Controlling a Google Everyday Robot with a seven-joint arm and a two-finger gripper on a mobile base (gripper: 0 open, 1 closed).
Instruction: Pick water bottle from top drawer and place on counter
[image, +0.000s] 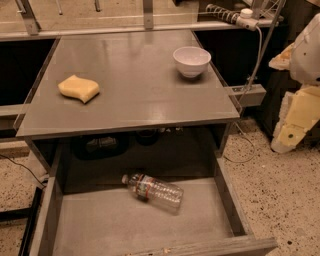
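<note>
The water bottle (152, 192) is clear and ribbed, with a white cap and a red, white and dark label. It lies on its side at the back middle of the open top drawer (125, 225), cap pointing left. The grey counter (135, 95) is above the drawer. My arm shows as white and cream parts at the right edge. The gripper (289, 131) hangs there beside the table, well right of the drawer and far from the bottle. It holds nothing that I can see.
A yellow sponge (79, 88) lies on the counter's left side and a white bowl (191, 61) stands at its back right. A cable and a white fitting (246, 15) hang behind the table. Speckled floor lies on both sides.
</note>
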